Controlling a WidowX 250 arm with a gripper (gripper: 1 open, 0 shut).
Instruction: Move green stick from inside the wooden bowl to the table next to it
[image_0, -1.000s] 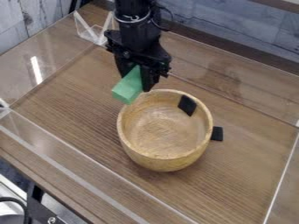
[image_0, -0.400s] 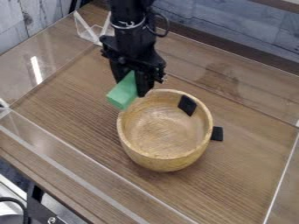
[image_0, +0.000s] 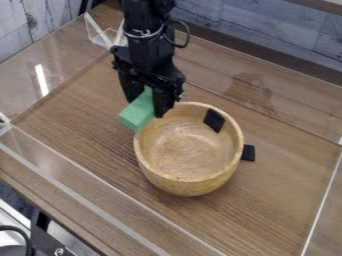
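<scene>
The green stick (image_0: 134, 114) sits tilted just left of the wooden bowl (image_0: 171, 172), its lower end down at the table (image_0: 74, 135) and its upper end still between the black fingers. My gripper (image_0: 150, 98) hangs straight above it, close to the bowl's far-left rim, and its jaws look spread with a gap to the stick, so it is open. The pale inside of the bowl shows no green in it.
A small black piece (image_0: 214, 121) leans on the bowl's inner far wall. Another black piece (image_0: 247, 153) lies on the table right of the bowl. Clear acrylic walls (image_0: 40, 165) run along the table's edges.
The gripper carried the green stick down and a little left, from above the bowl's rim to the table beside it. Its jaws have spread apart.
</scene>
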